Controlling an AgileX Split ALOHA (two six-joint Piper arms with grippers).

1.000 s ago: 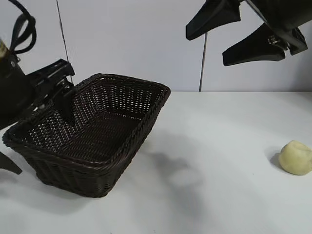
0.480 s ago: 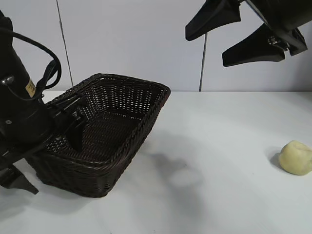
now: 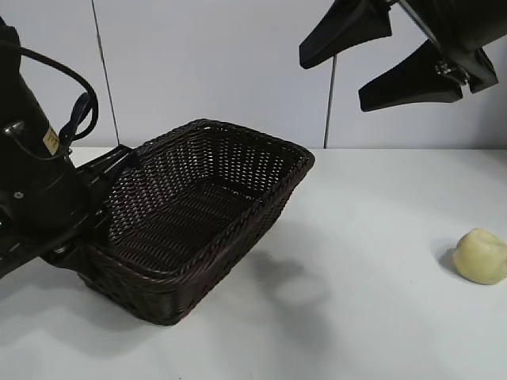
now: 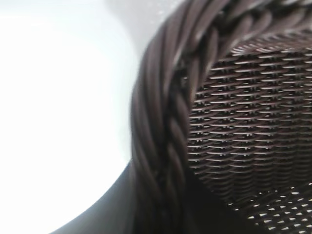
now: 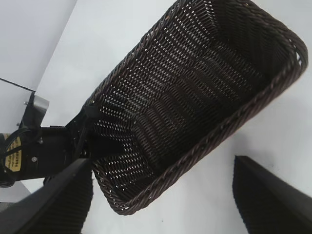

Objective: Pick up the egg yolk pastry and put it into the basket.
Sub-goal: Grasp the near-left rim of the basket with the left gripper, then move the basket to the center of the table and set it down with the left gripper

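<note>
White worktop [image 3: 356,332] under a pale panelled wall; lighting even.

Basket [image 3: 230,170]: dark brown wicker, braided rim, on the left half of the worktop. It sits diagonally, with the far corner pointing toward the middle of the worktop. Nothing visible inside it.

Left gripper [image 5: 87,134]: at the basket's left short end, pointing steeply down. In the right wrist view one finger reaches down the inside of the end wall, and the rim lies between the jaws, so it is clamped on the basket's rim. The left wrist view is filled by the braided rim [image 4: 161,146] and the weave behind it, right up against the camera.

Egg yolk pastry [image 3: 481,256]: pale yellow rounded lump, resting on the worktop at the far right, well apart from the basket and untouched.

Right gripper [image 3: 376,59]: hanging high above the worktop, upper right, fingers [image 3: 408,79] spread wide apart, holding nothing. Its fingers [image 5: 268,195] frame the basket in its own wrist view.
</note>
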